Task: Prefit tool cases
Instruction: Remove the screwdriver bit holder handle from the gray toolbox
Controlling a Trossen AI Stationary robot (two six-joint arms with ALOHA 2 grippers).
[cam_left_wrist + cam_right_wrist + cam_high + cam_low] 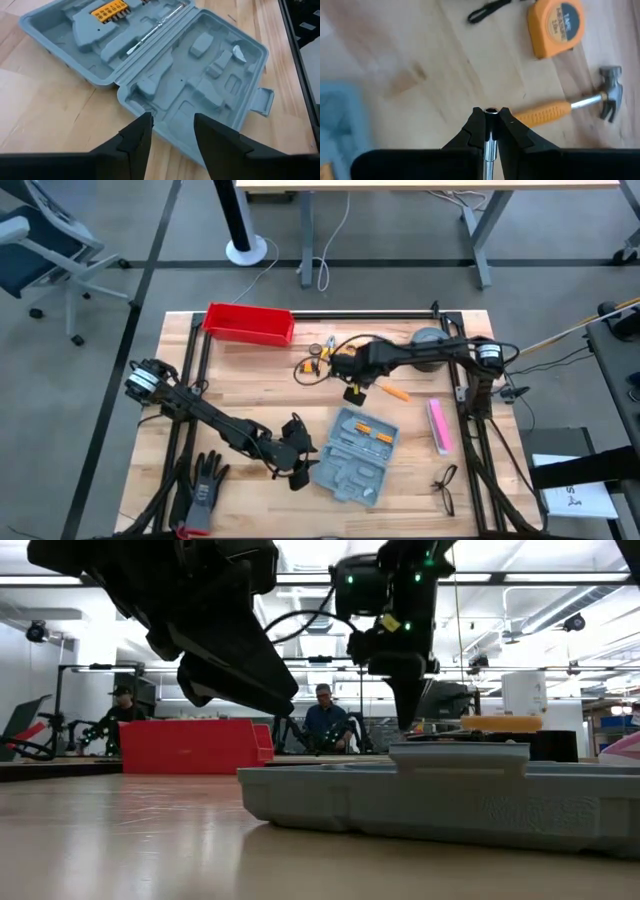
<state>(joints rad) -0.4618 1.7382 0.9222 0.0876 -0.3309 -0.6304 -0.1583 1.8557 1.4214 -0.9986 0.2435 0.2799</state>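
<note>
On the wooden table [250, 390], the left gripper [170, 132] hovers half-open over the open grey-blue plastic tool case [200, 75]; the right gripper [490, 122] pinches a slim metal shaft [490, 145].

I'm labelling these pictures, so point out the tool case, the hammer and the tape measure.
tool case [200, 95], left wrist view, moulded interior
hammer [545, 111], right wrist view, orange handle
tape measure [559, 26], right wrist view, orange body

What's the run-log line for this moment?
left tool: open, at tool case near edge | right tool: shut on metal shaft, above table | hammer, tape measure: loose
</note>
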